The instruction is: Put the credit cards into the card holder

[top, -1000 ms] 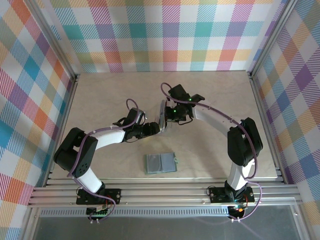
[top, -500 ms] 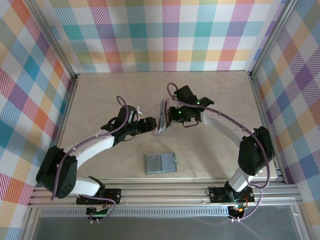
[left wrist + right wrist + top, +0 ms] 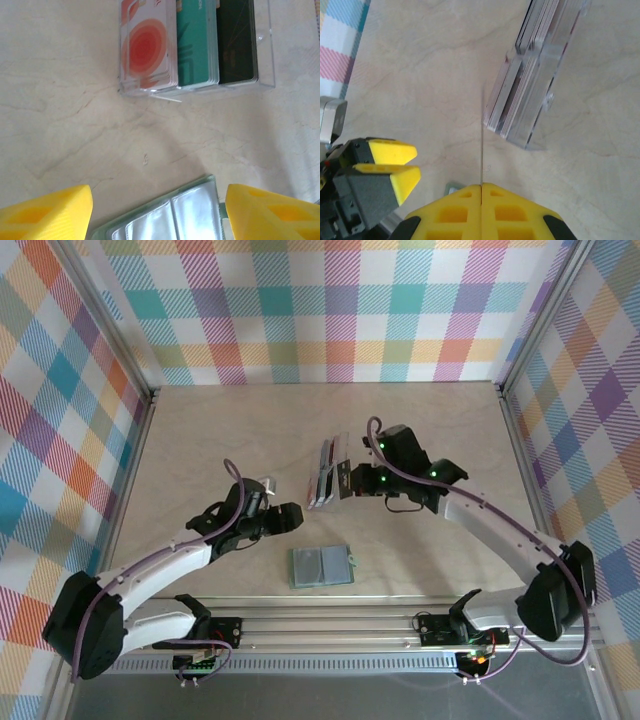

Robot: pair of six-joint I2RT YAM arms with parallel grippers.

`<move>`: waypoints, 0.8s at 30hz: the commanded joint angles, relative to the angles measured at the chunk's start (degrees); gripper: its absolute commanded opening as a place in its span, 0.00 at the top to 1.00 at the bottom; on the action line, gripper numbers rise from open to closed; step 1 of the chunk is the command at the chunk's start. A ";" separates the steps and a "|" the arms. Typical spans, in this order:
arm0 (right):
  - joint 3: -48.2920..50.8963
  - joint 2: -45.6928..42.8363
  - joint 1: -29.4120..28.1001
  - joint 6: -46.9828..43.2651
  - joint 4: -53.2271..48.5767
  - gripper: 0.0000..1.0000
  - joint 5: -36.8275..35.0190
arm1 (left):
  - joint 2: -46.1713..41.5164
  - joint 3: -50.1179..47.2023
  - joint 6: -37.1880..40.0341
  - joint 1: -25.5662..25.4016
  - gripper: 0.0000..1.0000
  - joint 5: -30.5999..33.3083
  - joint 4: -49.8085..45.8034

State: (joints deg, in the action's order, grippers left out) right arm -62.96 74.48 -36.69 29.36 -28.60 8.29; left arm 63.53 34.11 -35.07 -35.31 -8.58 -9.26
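**Left gripper backs away from the card tray while right gripper stays pinched shut**

Left gripper (image 3: 292, 518) has pulled back toward the near edge of the table (image 3: 200, 440). A second ago it was right beside the clear plastic tray (image 3: 555, 75). Its yellow fingers (image 3: 45, 210) are spread wide and hold nothing. They hover well above the table, beyond and left of the card holder (image 3: 322, 566).

The card holder lies open and flat near the middle of the table's near edge, and its glossy pockets look empty.

Right gripper (image 3: 345, 480) has its jaws pressed together. They pinch a dark card, seen edge-on, which is clear of the tray.

The tray has stayed where it was and still sits on the table's centre. The other credit cards (image 3: 150, 50) are still packed inside it in red-and-white, teal and dark stacks, their faces turned toward the left gripper.

No card has reached the holder yet. The right gripper has already drawn out a first card.
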 commanded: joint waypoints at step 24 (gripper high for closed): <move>26.22 3.98 -1.80 4.43 17.39 1.00 31.33 | 4.26 -6.69 -0.31 -11.89 0.65 9.26 0.28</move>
State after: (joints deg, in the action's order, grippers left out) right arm -37.41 77.10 -37.98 34.09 -14.31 36.56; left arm 67.07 28.25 -35.11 -46.35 -0.69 -11.07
